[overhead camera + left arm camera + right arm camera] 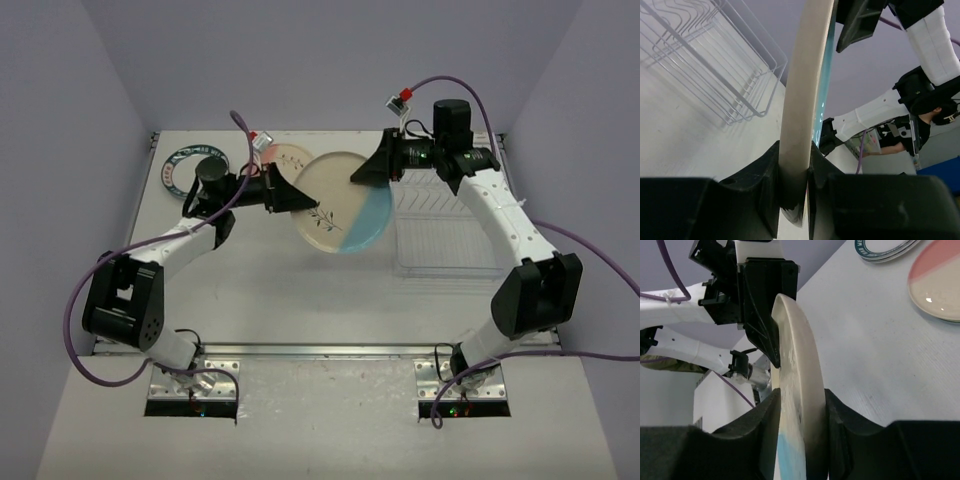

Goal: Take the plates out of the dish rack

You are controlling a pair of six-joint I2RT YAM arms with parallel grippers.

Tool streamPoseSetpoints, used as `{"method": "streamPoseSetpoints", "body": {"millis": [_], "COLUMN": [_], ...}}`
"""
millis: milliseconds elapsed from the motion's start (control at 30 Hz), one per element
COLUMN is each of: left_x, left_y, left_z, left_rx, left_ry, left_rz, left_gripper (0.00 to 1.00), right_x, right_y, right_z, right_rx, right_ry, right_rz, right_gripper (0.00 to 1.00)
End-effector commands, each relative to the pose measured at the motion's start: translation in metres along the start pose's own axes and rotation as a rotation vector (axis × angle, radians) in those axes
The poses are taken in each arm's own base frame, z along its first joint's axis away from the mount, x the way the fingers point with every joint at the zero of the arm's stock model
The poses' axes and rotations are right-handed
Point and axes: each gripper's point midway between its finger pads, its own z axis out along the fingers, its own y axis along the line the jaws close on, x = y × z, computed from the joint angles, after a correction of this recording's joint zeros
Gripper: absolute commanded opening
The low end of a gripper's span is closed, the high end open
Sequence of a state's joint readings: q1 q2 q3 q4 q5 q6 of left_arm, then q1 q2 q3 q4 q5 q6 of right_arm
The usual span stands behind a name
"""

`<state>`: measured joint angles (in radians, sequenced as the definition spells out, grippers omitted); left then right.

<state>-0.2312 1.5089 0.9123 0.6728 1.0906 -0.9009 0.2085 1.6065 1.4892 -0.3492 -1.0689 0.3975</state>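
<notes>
A cream plate with a light blue segment (340, 205) hangs above the table's middle, held by the left gripper as the right one lets go. My left gripper (290, 190) is shut on its left rim; the left wrist view shows the rim (802, 100) clamped between the jaws (794, 165). My right gripper (372, 172) is opening on its far right rim; the right wrist view shows the plate (797, 390) between the jaws (801, 405). The see-through dish rack (445, 230) stands at the right with no plate in sight; it also shows in the left wrist view (705, 60).
A pinkish and cream plate (290, 158) lies on the table behind the left gripper and shows in the right wrist view (940, 285). A white plate with a green rim (185, 165) lies at the far left, also in the right wrist view (885, 247).
</notes>
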Motion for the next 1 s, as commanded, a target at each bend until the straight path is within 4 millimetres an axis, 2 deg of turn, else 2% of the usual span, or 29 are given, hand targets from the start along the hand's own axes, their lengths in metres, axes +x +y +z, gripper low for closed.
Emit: {"method": "streamPoseSetpoints", "body": {"millis": [0,67,167,267,333,367,433,467,600,733,800,967], "left_x": [-0.029,-0.046,-0.072,-0.1,-0.117,-0.121,-0.133,-0.142,-0.161,-0.187,-0.195,-0.206], "left_y": [0.015,0.031,0.054,0.089,0.1,0.108,0.139,0.145,0.181,0.202,0.219,0.242], "left_z": [-0.018,-0.034,-0.052,-0.071,-0.079,-0.082,-0.086,-0.087,-0.094,-0.1,-0.105,-0.107], "left_rx": [-0.06,-0.101,-0.151,-0.217,-0.243,-0.263,-0.32,-0.331,-0.363,-0.381,-0.404,-0.426], "left_ry": [-0.123,-0.18,-0.265,-0.36,-0.399,-0.411,-0.425,-0.434,-0.48,-0.54,-0.559,-0.572], "left_rz": [-0.061,-0.096,-0.14,-0.183,-0.17,-0.162,-0.155,-0.133,-0.151,-0.123,-0.121,-0.121], "left_gripper": [0.0,0.0,0.0,0.0,0.0,0.0,0.0,0.0,0.0,0.0,0.0,0.0], "right_x": [-0.037,-0.038,-0.04,-0.04,-0.038,-0.035,-0.027,-0.023,-0.009,0.001,0.005,0.012], "right_y": [-0.003,-0.023,-0.044,-0.065,-0.08,-0.083,-0.089,-0.09,-0.088,-0.082,-0.079,-0.076], "right_z": [-0.008,-0.02,-0.038,-0.069,-0.092,-0.095,-0.115,-0.124,-0.137,-0.145,-0.148,-0.153], "right_rx": [0.105,0.171,0.253,0.345,0.406,0.415,0.46,0.479,0.522,0.556,0.575,0.612], "right_ry": [-0.091,-0.118,-0.16,-0.202,-0.226,-0.224,-0.223,-0.221,-0.214,-0.204,-0.195,-0.169], "right_rz": [-0.061,0.02,0.08,0.122,0.136,0.142,0.154,0.154,0.146,0.129,0.116,0.084], "right_gripper": [0.59,0.83,0.99,0.99,0.99,0.99,0.99,0.99,0.99,0.99,0.99,0.99]}}
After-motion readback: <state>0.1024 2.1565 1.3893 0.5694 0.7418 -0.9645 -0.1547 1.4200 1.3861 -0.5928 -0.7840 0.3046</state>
